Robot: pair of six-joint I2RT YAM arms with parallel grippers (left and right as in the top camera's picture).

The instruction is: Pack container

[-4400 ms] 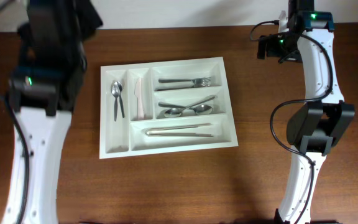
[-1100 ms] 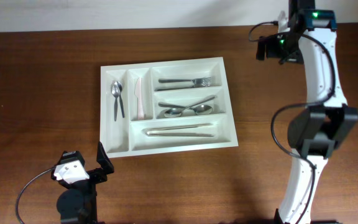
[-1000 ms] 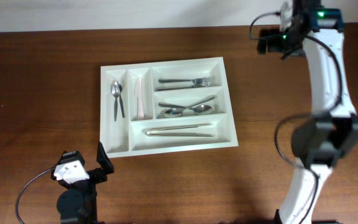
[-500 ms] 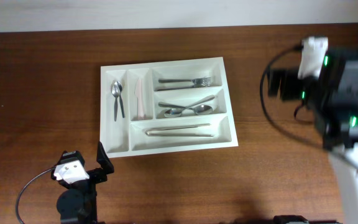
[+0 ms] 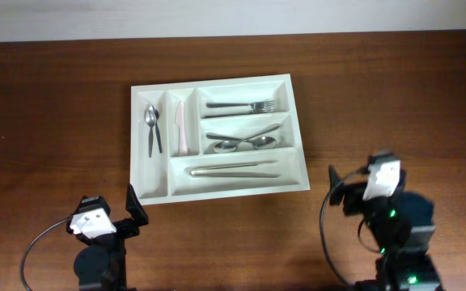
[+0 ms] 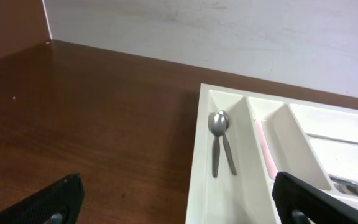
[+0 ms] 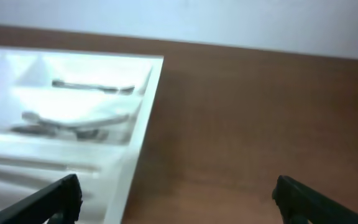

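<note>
The container [image 5: 133,145], a white tray with five compartments, lies flat mid-table. It holds two small spoons [image 5: 152,129], a pale pink knife [image 5: 180,128], forks [image 5: 241,106], larger spoons [image 5: 245,141] and long pale utensils [image 5: 235,170]. My left gripper [image 5: 108,212] sits low at the front left, open and empty, just in front of the tray's front left corner. In the left wrist view its fingers [image 6: 48,202] straddle the container's left wall [image 6: 197,174]. My right gripper [image 5: 361,176] is still moving, open and empty, at the front right, beside the tray's right rim [image 7: 143,118], which looks blurred.
Bare brown wooden tabletop [image 5: 55,121] surrounds the tray on all sides. A pale wall [image 6: 229,31] runs along the table's far edge. Both arms are folded down at the near edge, left [image 5: 95,259] and right [image 5: 399,234].
The right arm has swung from the far right back of the table down to the front right, folding low. The left arm has moved from the back left down to the front left; the cutlery has not moved.
</note>
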